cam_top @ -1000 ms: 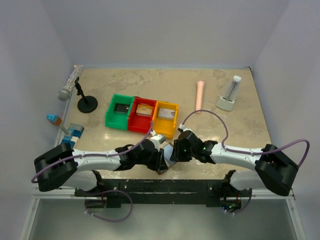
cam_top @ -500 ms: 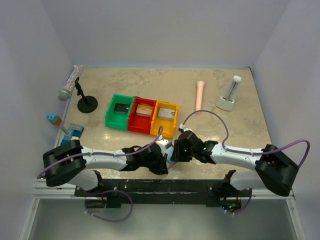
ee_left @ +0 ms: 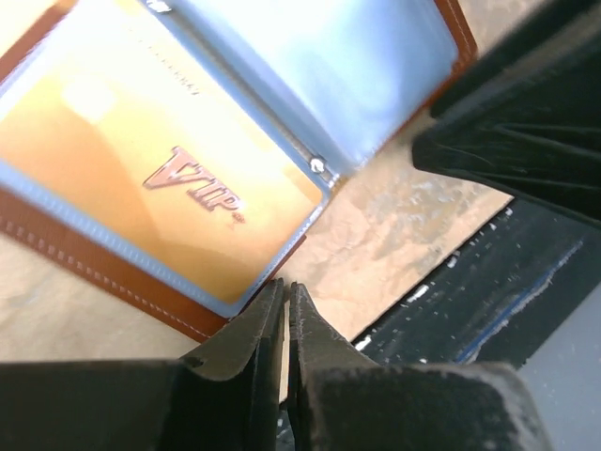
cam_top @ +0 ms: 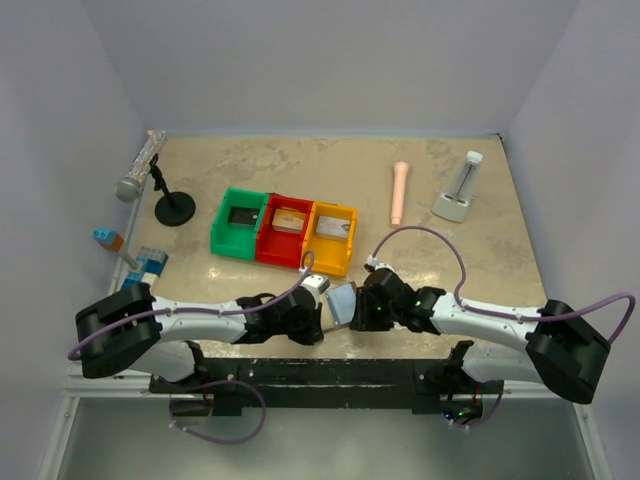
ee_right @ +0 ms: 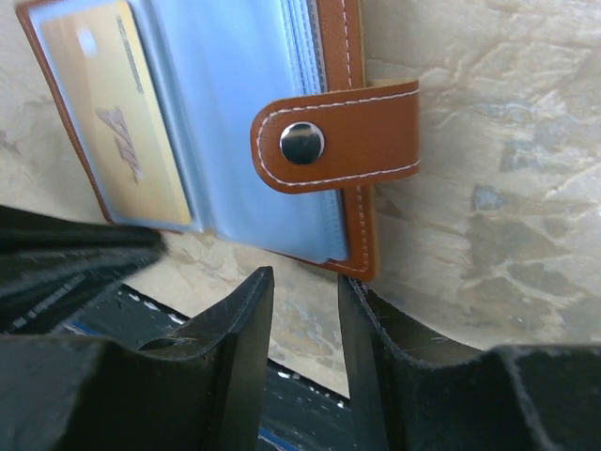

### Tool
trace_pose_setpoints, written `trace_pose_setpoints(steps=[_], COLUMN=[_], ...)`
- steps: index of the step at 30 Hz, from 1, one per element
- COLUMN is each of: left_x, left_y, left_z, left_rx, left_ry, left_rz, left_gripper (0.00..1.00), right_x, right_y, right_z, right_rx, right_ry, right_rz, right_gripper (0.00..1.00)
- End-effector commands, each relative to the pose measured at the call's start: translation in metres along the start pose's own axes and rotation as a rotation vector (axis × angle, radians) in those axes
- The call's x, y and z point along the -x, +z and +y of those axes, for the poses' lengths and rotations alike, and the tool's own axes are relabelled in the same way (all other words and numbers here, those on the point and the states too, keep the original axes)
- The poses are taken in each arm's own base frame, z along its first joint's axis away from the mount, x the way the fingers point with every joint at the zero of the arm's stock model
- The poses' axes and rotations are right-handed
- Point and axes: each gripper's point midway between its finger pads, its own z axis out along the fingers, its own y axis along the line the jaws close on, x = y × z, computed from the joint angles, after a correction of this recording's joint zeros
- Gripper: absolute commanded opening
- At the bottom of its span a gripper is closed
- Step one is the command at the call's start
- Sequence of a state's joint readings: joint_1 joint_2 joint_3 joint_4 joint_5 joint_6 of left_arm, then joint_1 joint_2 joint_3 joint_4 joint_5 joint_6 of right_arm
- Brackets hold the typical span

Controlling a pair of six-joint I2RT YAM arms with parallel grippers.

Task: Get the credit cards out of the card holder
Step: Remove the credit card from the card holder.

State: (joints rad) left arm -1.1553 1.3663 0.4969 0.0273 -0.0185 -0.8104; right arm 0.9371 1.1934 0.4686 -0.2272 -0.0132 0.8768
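Observation:
The card holder (cam_top: pixel 341 303) lies open on the table near its front edge, between my two grippers. Seen from the left wrist, the card holder (ee_left: pixel 202 56) has a brown rim and pale blue-grey sleeves, and a gold credit card (ee_left: pixel 160 178) marked VIP sits in one sleeve. My left gripper (ee_left: pixel 285 287) is shut with nothing in it, its tips at the holder's near corner. From the right wrist, the holder's brown snap strap (ee_right: pixel 329 141) and the gold card (ee_right: pixel 117 132) show. My right gripper (ee_right: pixel 305 280) stands open just off the holder's edge, with nothing between its fingers.
Green (cam_top: pixel 238 222), red (cam_top: pixel 285 228) and yellow (cam_top: pixel 333 238) bins stand in a row behind the holder; the red and yellow ones hold cards. A microphone stand (cam_top: pixel 173 207), blue blocks (cam_top: pixel 150 264), a pink cylinder (cam_top: pixel 399 192) and a white stand (cam_top: pixel 458 190) sit further off. A black rail (cam_top: pixel 330 378) runs along the front.
My left gripper's jaws have shut and it has drawn back left. My right arm has shifted right. The open holder now shows more fully between the two grippers.

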Motion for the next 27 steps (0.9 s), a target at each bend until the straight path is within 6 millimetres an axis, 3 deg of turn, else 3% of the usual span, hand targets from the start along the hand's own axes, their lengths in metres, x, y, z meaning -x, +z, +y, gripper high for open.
trace_pose_setpoints(steps=[1,10,18,23,27], left_x=[0.008,0.010,0.014,0.025,0.037], left_y=[-0.008,-0.017,-0.041,-0.059,-0.061], left_z=[0.022,0.016,-0.006,-0.005,0.009], left_rx=[0.080,0.046,-0.069,-0.078,-0.040], left_ry=[-0.021,-0.002,0.056,0.049,-0.051], left_rz=[-0.044,-0.044,-0.047,-0.129,-0.246], left_gripper=[0.11,0.13,0.17,0.19,0.18], right_x=[-0.010,-0.004,0.013,0.033,0.046], right_y=[-0.006,-0.017,-0.067,-0.104,-0.097], right_z=[-0.024,-0.011,0.019,0.063,0.098], right_rx=[-0.094,-0.048,0.109,0.330,0.480], right_ry=[-0.023,-0.044,-0.196,-0.293,-0.300], right_rz=[0.026,0.014,-0.059,-0.182,-0.238], right_gripper=[0.39,0.40,0.41,0.44,0.49])
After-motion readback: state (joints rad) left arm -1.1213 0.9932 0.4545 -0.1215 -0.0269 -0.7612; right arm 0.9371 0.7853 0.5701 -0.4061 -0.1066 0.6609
